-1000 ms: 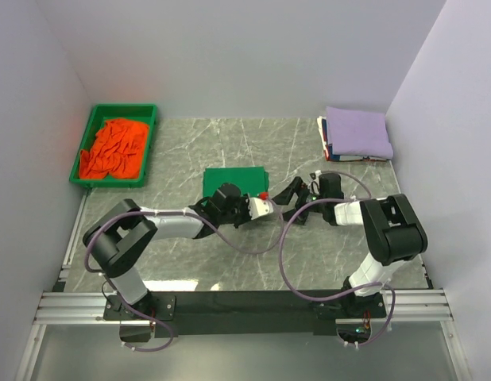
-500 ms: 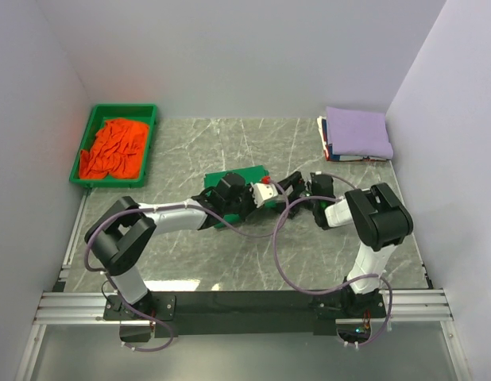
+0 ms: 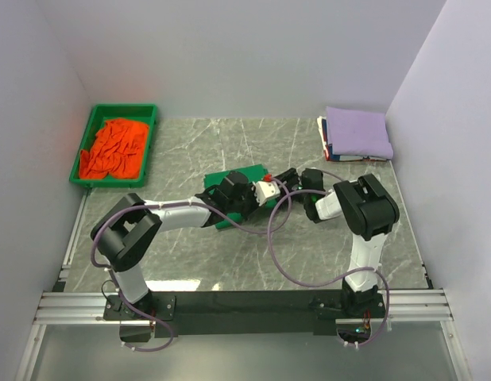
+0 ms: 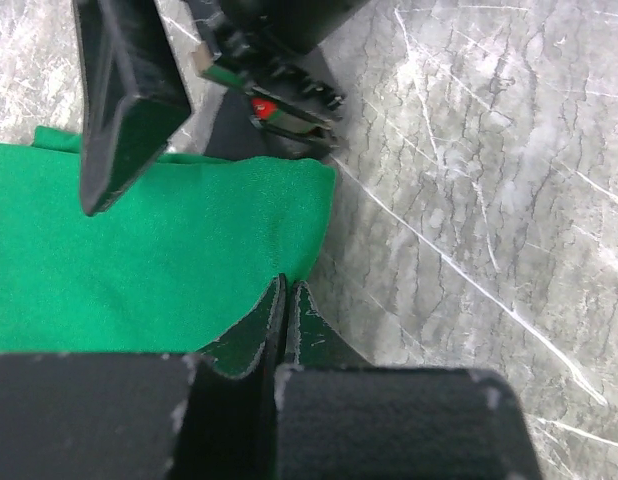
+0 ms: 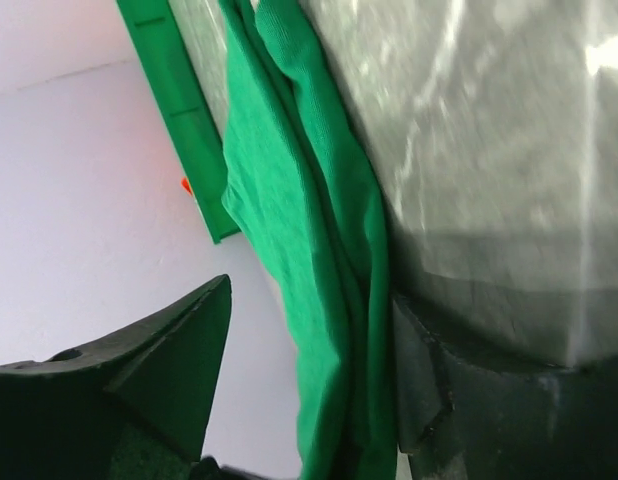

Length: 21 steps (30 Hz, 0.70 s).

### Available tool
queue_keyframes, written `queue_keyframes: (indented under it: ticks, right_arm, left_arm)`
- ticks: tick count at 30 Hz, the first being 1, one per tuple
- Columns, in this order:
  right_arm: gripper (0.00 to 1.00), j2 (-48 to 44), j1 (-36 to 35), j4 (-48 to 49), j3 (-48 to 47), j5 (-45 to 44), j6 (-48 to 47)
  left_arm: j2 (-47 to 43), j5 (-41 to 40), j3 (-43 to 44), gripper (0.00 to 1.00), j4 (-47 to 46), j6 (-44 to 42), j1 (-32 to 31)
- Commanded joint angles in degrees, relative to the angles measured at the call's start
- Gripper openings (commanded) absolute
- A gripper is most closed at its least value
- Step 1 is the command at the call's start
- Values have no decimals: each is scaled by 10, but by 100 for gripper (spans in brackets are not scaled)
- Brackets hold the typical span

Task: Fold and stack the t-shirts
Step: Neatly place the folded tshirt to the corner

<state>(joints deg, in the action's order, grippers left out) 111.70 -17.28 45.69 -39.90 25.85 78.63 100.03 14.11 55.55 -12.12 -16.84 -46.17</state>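
A folded bright green t-shirt (image 3: 237,176) (image 4: 139,260) lies at the table's middle, partly under my left arm. My left gripper (image 3: 264,189) (image 4: 286,287) is shut, its tips holding the shirt's near right edge between them. My right gripper (image 3: 282,178) (image 5: 309,300) is open and reaches in from the right. The shirt's folded right edge (image 5: 329,300) sits between its fingers: one finger lies low against the table under the cloth, the other stands clear of it. An orange t-shirt (image 3: 113,148) lies crumpled at the far left.
The orange t-shirt fills a green plastic tray (image 3: 123,109) at the back left. A stack of folded shirts with a lavender one (image 3: 357,132) on top stands at the back right. White walls close in on three sides.
My right gripper moved left onto the green shirt's edge and its jaws have narrowed. My left gripper shifted onto the shirt's near corner, and the shirt has skewed slightly.
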Motion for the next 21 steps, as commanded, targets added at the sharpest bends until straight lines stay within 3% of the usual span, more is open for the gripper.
queue_keyframes:
  ticks: [1, 10, 13, 16, 17, 19, 20, 21]
  right_arm:
    - [67, 34, -6, -6, -15, -41, -5]
    - [58, 78, -14, 6, -53, -39, -19]
    - [51, 78, -17, -14, -67, -45, -29]
    - [37, 74, -17, -44, -83, -44, -47]
    - [25, 72, -17, -50, -92, -41, -58]
    - [9, 60, -15, -107, -116, -35, -119]
    - [1, 53, -15, -131, -140, -43, -142]
    - [0, 35, -14, -167, -149, -51, -166]
  left_arm:
    - [2, 11, 25, 1, -15, 8, 2]
    - [3, 11, 30, 1, -19, 16, 4]
    - [3, 12, 32, 1, -19, 20, 5]
    - [1, 10, 37, 1, -17, 22, 6]
    - [0, 10, 38, 1, -15, 23, 6]
    - [-7, 5, 39, 1, -6, 23, 6]
    - [-12, 2, 37, 7, -5, 23, 6]
    - [-18, 0, 34, 12, 2, 25, 8]
